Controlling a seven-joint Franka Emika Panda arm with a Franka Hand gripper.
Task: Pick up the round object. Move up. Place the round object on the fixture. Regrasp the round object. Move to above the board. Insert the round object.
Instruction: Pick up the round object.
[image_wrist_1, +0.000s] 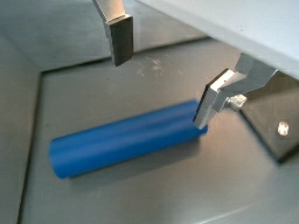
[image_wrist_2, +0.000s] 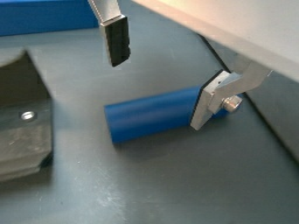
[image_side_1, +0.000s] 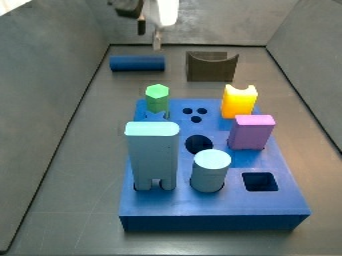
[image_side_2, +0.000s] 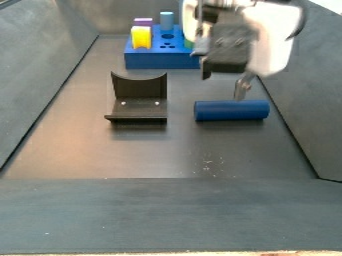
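Gripper (image_wrist_2: 163, 74) hovered with jaws open astride the long dark-blue cylinder rod (image_wrist_2: 149, 119), which lay ungrasped on the grey counter (image_wrist_2: 163, 192) at frame centre. Every task step remained.

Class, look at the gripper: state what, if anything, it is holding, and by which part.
Nothing is held. The gripper is open above the round object, which lies on the floor; one finger stands by its end, the other apart.
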